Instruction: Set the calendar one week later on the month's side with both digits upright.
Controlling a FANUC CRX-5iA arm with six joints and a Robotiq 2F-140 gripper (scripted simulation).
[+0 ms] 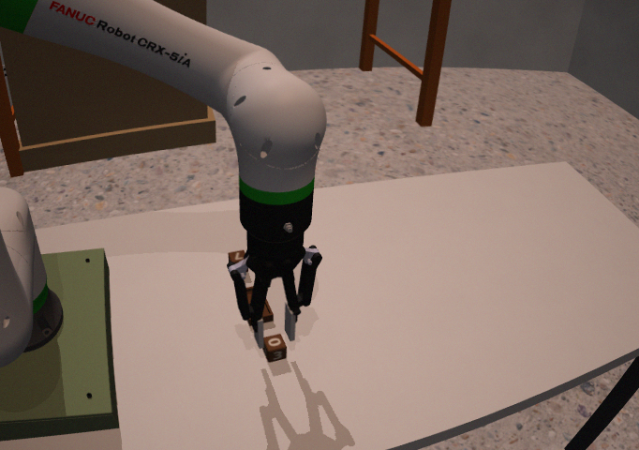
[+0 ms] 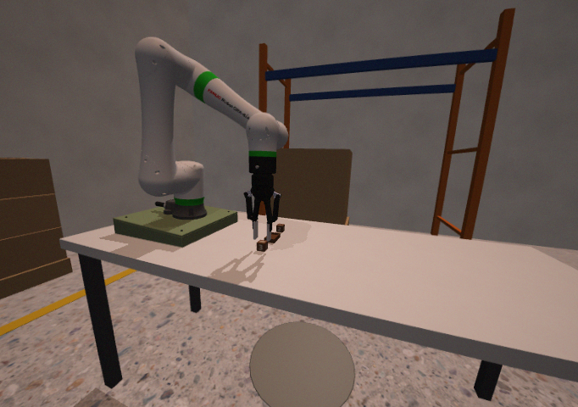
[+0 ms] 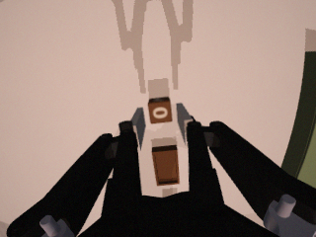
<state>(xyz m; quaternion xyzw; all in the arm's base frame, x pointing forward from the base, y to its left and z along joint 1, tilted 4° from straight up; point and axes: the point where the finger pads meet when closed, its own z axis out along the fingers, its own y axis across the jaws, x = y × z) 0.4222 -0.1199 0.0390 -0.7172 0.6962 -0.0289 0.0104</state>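
Note:
A small brown cube with a white 0 on top lies on the table, outside the tray; it also shows in the wrist view and in the exterior view. The low brown tray lies just behind it, partly hidden by my fingers; it also shows in the wrist view. A second brown cube stands further back on the table, its digit unclear. My gripper points straight down, fingers partly open and empty, tips just above and either side of the 0 cube.
The arm's green base plate takes up the table's left end. The table's front edge runs close below the gripper's shadow. A wooden crate and an orange rack stand on the floor behind.

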